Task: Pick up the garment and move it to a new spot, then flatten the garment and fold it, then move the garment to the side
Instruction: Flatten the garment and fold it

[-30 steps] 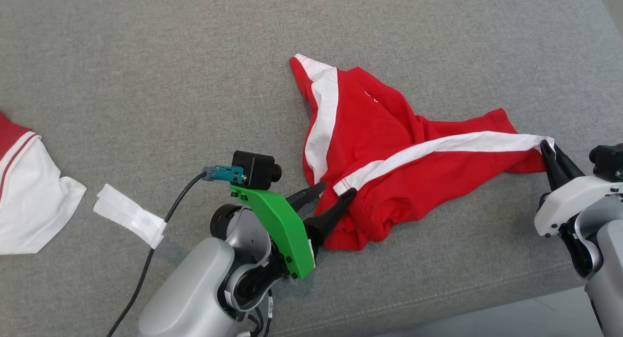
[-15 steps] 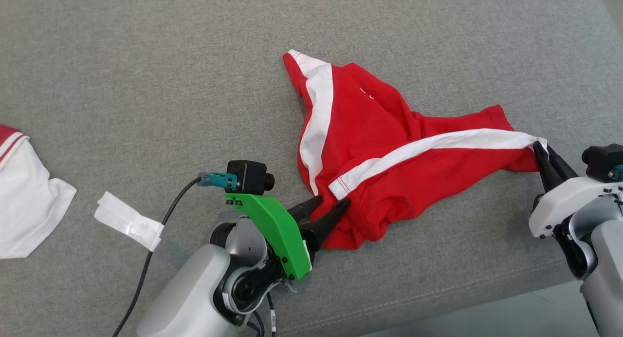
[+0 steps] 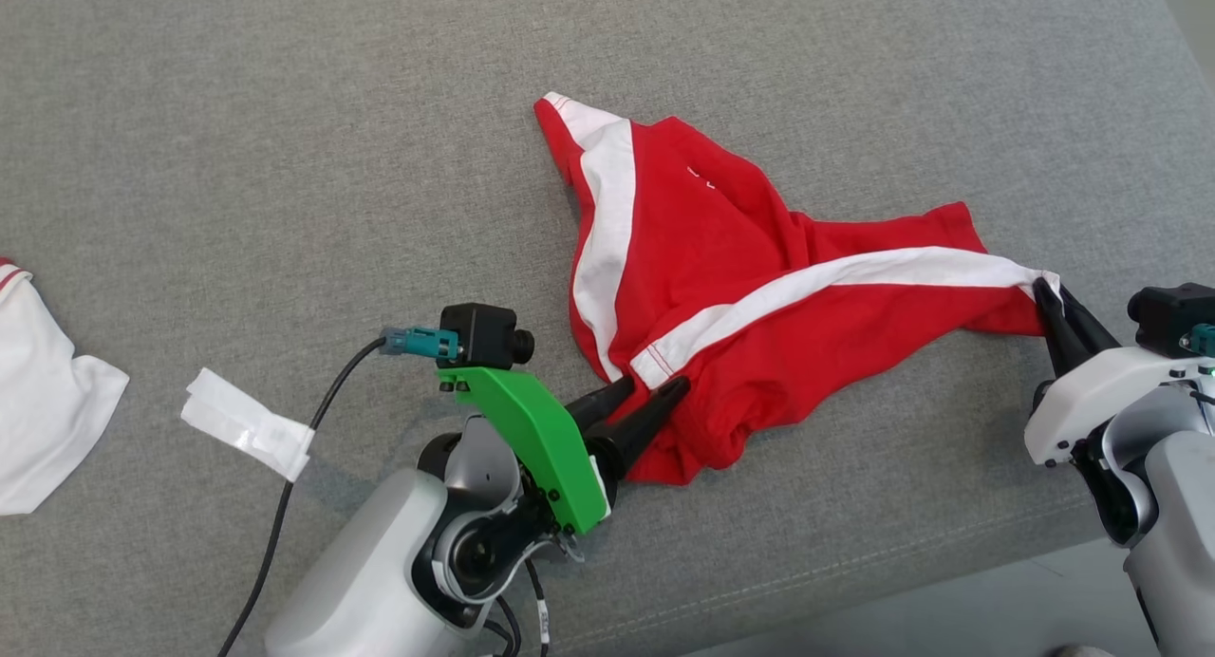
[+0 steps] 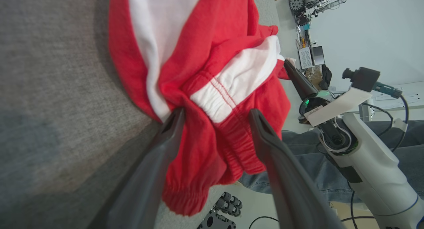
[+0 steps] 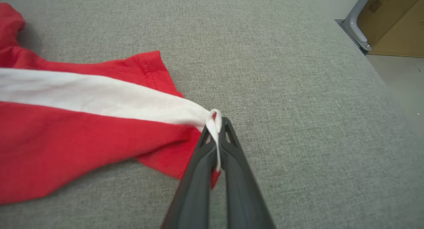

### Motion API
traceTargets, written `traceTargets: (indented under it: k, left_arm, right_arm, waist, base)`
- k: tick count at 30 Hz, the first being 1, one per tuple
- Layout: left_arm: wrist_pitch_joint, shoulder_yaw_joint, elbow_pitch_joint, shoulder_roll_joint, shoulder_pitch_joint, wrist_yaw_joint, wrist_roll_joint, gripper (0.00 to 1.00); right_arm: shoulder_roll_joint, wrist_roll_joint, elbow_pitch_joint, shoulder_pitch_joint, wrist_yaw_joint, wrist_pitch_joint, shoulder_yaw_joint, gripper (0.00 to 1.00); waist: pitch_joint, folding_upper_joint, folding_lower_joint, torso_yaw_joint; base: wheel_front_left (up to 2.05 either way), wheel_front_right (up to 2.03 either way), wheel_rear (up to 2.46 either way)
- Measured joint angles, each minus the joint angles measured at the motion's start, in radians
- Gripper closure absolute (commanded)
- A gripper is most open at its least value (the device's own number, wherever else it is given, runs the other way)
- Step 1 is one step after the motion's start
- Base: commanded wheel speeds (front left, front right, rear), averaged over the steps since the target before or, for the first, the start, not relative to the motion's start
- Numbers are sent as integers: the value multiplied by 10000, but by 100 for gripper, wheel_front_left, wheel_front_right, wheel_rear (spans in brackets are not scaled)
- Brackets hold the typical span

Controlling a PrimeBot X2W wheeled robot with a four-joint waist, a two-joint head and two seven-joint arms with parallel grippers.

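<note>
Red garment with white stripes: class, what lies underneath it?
The grey woven fabric surface shows all round the red garment with white stripes, so it rests on that. Anything beneath its bunched folds is covered.

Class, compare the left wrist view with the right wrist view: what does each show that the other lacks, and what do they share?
Left wrist view: open left jaws straddling an elastic waistband, plus the right arm's pale forearm. Right wrist view: shut right jaws pinching the white stripe's end, and a cardboard box. Both: the red garment on grey upholstery.
</note>
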Motion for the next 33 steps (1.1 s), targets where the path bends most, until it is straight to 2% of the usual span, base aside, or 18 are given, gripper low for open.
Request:
traceTargets:
  k: [8, 12, 16, 17, 18, 19, 21, 22, 23, 24, 33]
  left_arm:
    - [-40, 15, 8, 0, -2, 190, -863, 0]
    - [-211, 17, -21, 0, -12, 268, -1185, 16]
    - [-326, -25, -12, 0, -105, 284, -1244, 23]
    - [-355, -33, -8, 0, -151, 324, -1244, 28]
    - [-374, -36, 0, 0, -200, 351, -1246, 36]
    - [-458, -35, 2, 0, -231, 351, -1246, 48]
    - [-546, -38, 2, 0, -252, 351, -1321, 59]
    - [-550, -58, 2, 0, -255, 351, -1348, 69]
    - [-625, -94, 4, 0, -261, 351, -1373, 79]
    - [-663, -138, 4, 0, -283, 351, -1373, 100]
    - [-941, -481, -13, -2, -682, 330, -1197, 100]
  right_arm:
    - [75, 0, 38, 0, 0, -73, 4, 100]
    - [77, 0, 48, 0, -2, -73, 6, 100]
    - [88, 0, 90, -5, -2, -77, 15, 100]
    - [94, 0, 98, -7, -2, -82, 21, 100]
    - [100, 0, 109, -10, -2, -84, 31, 100]
    - [109, 0, 115, -12, -2, -84, 40, 100]
    - [123, 0, 127, -12, -2, -84, 58, 100]
    - [123, 0, 134, -12, -2, -84, 61, 100]
    - [125, 0, 140, -12, -2, -86, 65, 100]
    - [125, 0, 148, -13, -2, -86, 65, 100]
    - [134, 0, 194, -68, -2, -192, 96, 100]
  waist:
    - [24, 0, 0, -47]
    - [45, 1, 0, -64]
    - [64, 0, 0, -82]
    - [68, 0, 0, -88]
    - [72, 0, 0, -94]
    - [74, 0, 0, -101]
    - [79, 0, 0, -115]
    - [83, 0, 0, -120]
    - [86, 0, 0, -125]
    - [88, 0, 0, -128]
    - [76, 0, 0, -89]
  base:
    - [0, 0, 0]
    - [0, 0, 0]
    - [0, 0, 0]
    - [0, 0, 0]
    - [0, 0, 0]
    - [0, 0, 0]
    - [0, 0, 0]
    - [0, 0, 0]
    - [0, 0, 0]
    - [0, 0, 0]
    - [0, 0, 0]
